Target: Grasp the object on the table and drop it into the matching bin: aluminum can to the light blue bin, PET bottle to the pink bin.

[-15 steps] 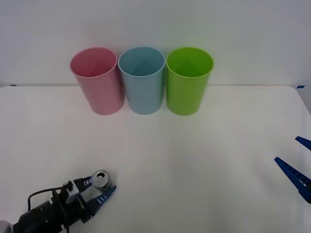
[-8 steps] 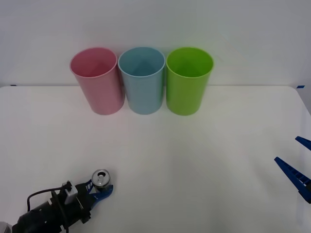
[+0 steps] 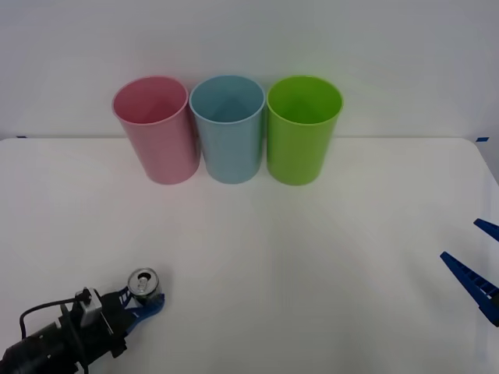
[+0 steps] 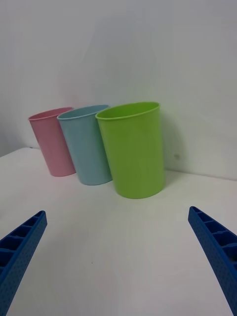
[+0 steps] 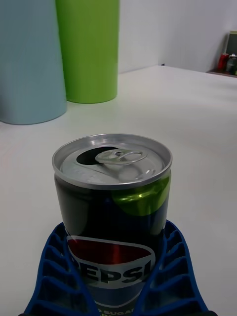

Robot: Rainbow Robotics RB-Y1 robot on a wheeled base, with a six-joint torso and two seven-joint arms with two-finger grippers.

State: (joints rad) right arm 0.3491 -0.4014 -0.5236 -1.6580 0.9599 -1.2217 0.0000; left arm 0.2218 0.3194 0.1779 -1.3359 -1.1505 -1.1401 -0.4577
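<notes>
the white table (image 3: 312, 257) is seen with the pink bin (image 3: 156, 128), light blue bin (image 3: 228, 128) and green bin (image 3: 302, 128) at its far edge. near the front left corner, the upright pepsi can (image 3: 143, 283) is clamped by the left gripper (image 3: 140, 300). the right gripper (image 3: 479, 265) is held spread at the right edge.

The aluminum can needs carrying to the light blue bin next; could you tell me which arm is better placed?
Left. Its claw is shut on the aluminum can, while the right claw waits open at the table's right edge.
</notes>
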